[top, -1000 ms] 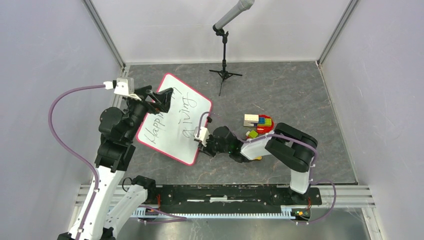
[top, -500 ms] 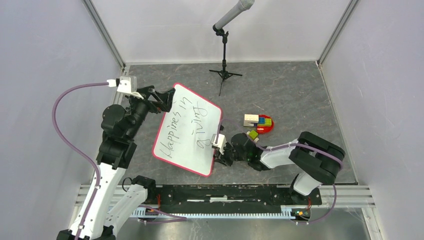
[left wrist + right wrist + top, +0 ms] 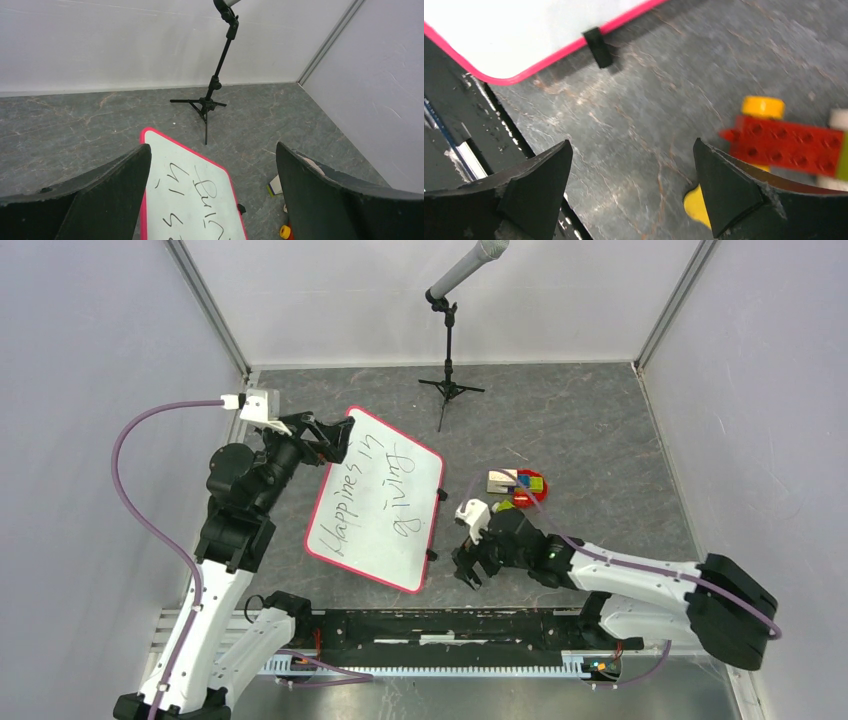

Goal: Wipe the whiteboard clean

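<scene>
Right wrist | right gripper (image 3: 631, 150) wide open, holds nothing; left gripper (image 3: 212, 149) too | whiteboard (image 3: 524, 30) up-left of right gripper | risk: bare right gripper may shove whiteboard and smear words (image 3: 348, 502), not wipe them.

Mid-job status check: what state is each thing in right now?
whiteboard: lying flat, black writing on it, not gripped.
left tool: open, empty, at the whiteboard's far corner.
right tool: open, empty, right of the whiteboard.
microphone stand: upright.
toy bricks: piled together.
</scene>
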